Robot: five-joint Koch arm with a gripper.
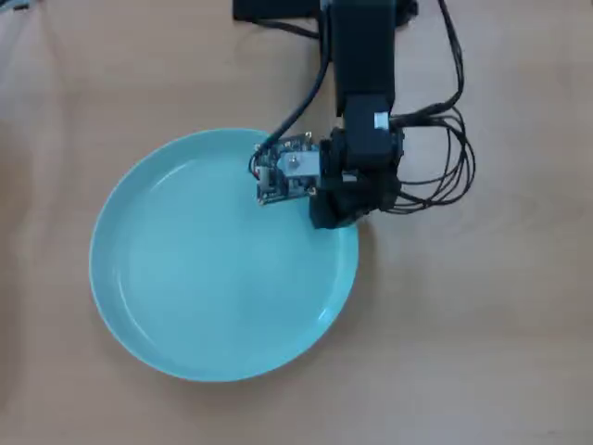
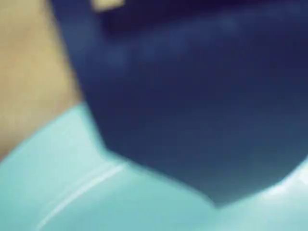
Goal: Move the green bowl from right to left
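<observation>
hand sits at the upper-right rim of the green bowl in the overhead view; how far open, cannot tell. wrist view: dark blurred jaw close over the bowl's rim. bowl lies flat on the worktop, nothing inside it.

So in the overhead view the bowl sits flat on the worktop, a bit left of centre and toward the bottom. The arm comes in from the top edge, right of the middle, and reaches down to the bowl's upper right rim. The end effector is right over that rim. A little circuit board sticks out to its left, above the bowl's inside. Cables loop out on the arm's right. In the wrist view the end effector fills the upper part, bowl below it, worktop at the left.
</observation>
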